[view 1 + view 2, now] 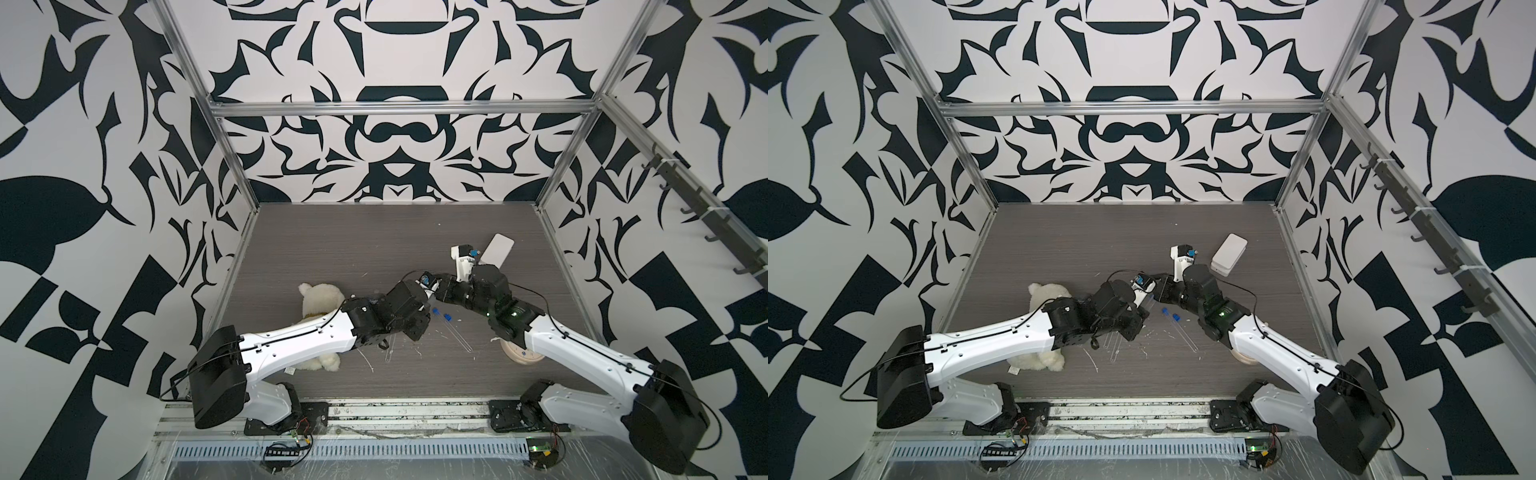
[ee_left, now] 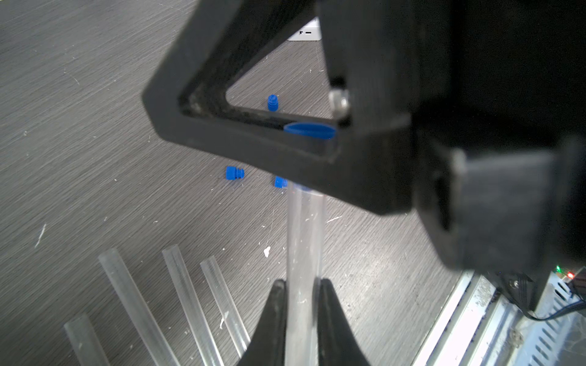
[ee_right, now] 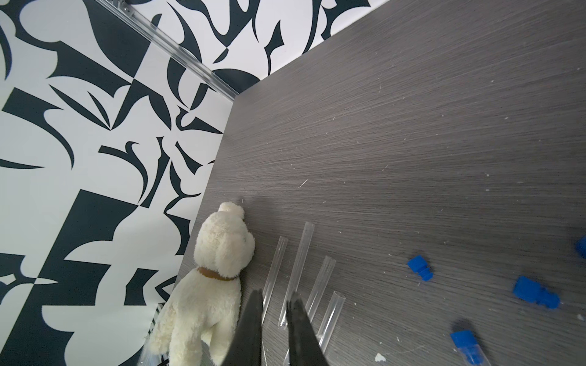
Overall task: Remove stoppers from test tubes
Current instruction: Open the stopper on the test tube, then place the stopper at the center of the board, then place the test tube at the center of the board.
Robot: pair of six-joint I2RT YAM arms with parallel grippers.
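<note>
Looks like a robotics lab cell: aluminium frame (image 1: 399,109) boxing a grey table (image 1: 332,241), black-and-white patterned walls (image 1: 83,124) on three sides. Two arms (image 1: 299,345) bolted to a rail (image 1: 395,411) at 6 o'clock.

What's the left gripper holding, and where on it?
A stoppered test tube, pinched by the left gripper on its clear shaft, away from the blue stopper.

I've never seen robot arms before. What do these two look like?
Both the left arm and right arm have white shells, bulky black joints and thin black cables alongside. The fingers are black and tapered. A green light glows on the right arm.
</note>
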